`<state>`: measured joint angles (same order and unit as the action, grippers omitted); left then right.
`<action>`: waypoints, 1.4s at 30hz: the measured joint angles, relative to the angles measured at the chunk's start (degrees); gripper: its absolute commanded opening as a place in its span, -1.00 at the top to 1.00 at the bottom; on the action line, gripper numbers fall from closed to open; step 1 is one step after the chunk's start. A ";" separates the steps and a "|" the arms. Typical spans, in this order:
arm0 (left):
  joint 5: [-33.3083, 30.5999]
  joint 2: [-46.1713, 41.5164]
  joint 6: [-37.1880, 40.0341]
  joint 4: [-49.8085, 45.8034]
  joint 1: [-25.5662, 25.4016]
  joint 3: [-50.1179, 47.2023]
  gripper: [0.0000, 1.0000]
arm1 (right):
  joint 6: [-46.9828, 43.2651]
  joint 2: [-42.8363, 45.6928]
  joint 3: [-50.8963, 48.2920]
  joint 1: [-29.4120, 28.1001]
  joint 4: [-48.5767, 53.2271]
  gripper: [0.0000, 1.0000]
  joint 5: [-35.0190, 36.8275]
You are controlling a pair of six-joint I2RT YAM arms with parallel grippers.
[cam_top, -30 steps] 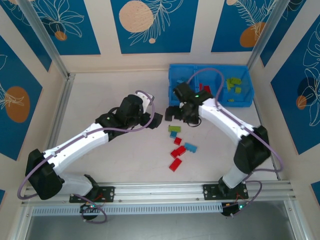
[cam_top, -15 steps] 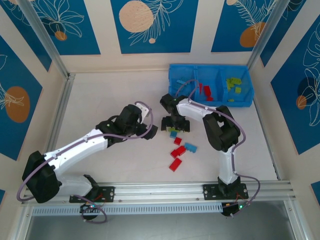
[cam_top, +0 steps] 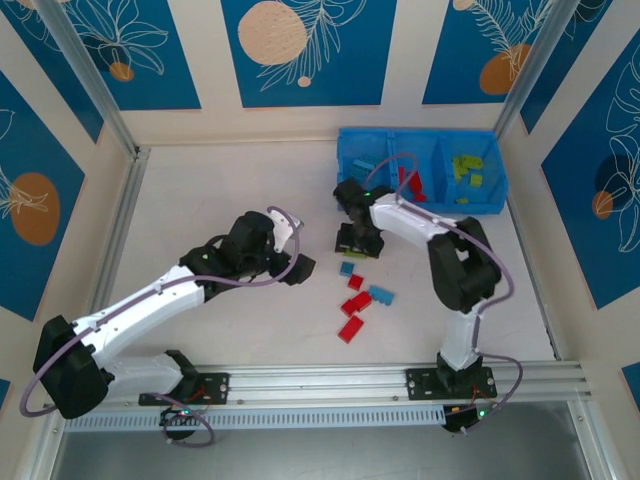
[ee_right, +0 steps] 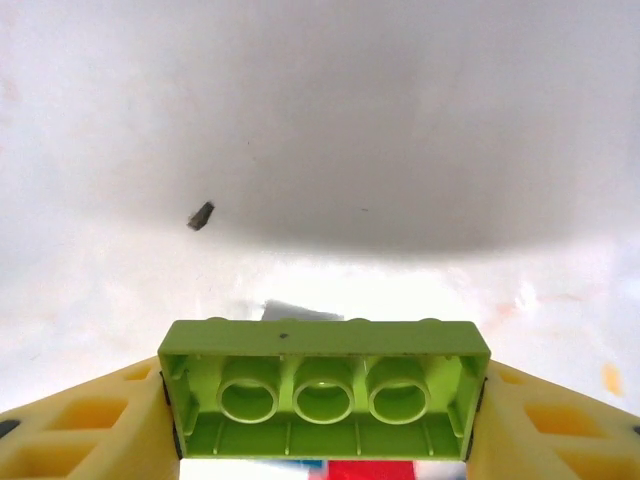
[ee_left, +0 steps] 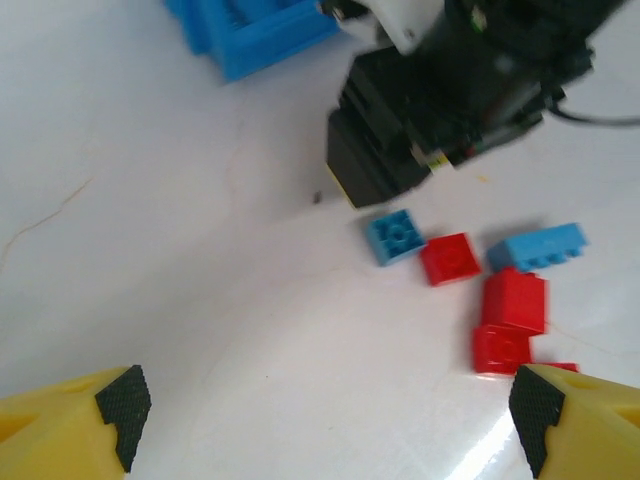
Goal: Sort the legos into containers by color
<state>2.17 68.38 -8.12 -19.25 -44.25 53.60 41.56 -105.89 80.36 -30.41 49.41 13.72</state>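
right gripper (cam_top: 357, 247): clamped on a lime green rectangular plastic brick (ee_right: 325, 388). Yellow fingers (ee_right: 90, 432) press its two short ends, and its hollow underside faces the wrist camera.
held brick location: in the right gripper over the white table (cam_top: 230, 190), at 7 o'clock from the bright blue three-compartment plastic tray (cam_top: 420, 134), near its near-left corner.
left gripper (cam_top: 302, 266): spread wide, holding nothing. Black pads (ee_left: 122, 400) sit at both bottom corners of its wrist view.
left gripper location: at 8 o'clock from the right gripper, apart from it.
tray: at 1 o'clock on the table. Light blue pieces (cam_top: 365, 165) in the left compartment, red pieces (cam_top: 412, 186) in the middle, lime green pieces (cam_top: 466, 167) in the right.
loose cluster: on the table at 6 o'clock from the right gripper and 3 o'clock from the left gripper.
cluster make-up: light blue square brick (ee_left: 395, 236) just beside a red square brick (ee_left: 450, 258). A light blue long brick (ee_left: 537, 247) lies at their 3 o'clock, with further red bricks (ee_left: 515, 300) at 8 o'clock from it.
table mark: dark speck (ee_right: 201, 215) at 11 o'clock from the held brick.
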 measured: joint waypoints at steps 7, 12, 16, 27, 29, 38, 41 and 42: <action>8.02 0.39 2.75 2.34 0.00 2.34 -0.88 | 0.07 14.97 0.66 12.90 0.09 -0.11 -2.25; 11.41 3.74 2.99 4.63 0.00 8.37 -0.89 | 0.00 12.70 7.17 28.70 -0.46 -0.11 -2.71; 12.22 6.19 3.19 5.46 0.00 11.74 -0.89 | 0.02 2.82 18.38 37.83 -0.59 -0.10 -2.73; 10.14 6.80 3.17 5.11 -0.02 12.20 -0.91 | -0.48 -30.88 61.20 44.39 13.31 -0.89 -2.03; 9.57 6.82 3.17 5.14 -0.04 12.17 -0.91 | -0.81 -30.97 61.40 44.11 15.52 -0.89 -2.54; 9.46 8.70 3.37 5.53 -0.11 12.26 -0.91 | -3.67 -0.33 20.63 37.53 9.18 -0.87 -8.00; 10.03 8.85 4.33 5.35 -0.11 12.24 -0.91 | -6.86 13.66 7.54 31.63 5.44 -0.84 -8.76; 10.14 8.85 4.76 5.22 -0.13 12.24 -0.91 | -8.39 17.84 3.61 29.00 3.89 -0.84 -8.76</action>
<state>12.32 77.23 -3.36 -14.02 -44.38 65.84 33.17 -88.05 83.96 -1.41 53.30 4.95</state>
